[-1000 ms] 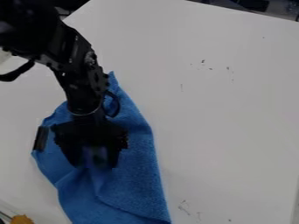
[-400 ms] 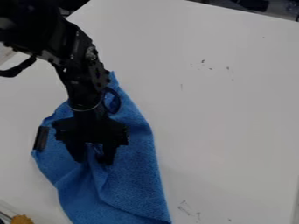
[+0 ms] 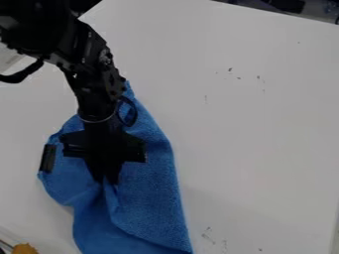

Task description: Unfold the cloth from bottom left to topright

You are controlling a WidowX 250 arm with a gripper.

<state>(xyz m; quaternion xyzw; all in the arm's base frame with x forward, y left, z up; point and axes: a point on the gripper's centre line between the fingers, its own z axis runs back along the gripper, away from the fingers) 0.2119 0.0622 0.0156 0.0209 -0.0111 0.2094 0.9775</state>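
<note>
Jaws are clamped on the creased blue cloth (image 3: 151, 198): grasp appears complete; unfolding toward top right remains to be done.

Cloth (image 3: 155, 198) (lower end) off-frame.

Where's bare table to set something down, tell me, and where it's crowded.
In the picture, the widest bare patch of white table lies right of the blue cloth; a smaller one lies left of it, between the arm and the orange thing at lower left. Crowded: over the cloth, where the pincer holds a fold.
</note>
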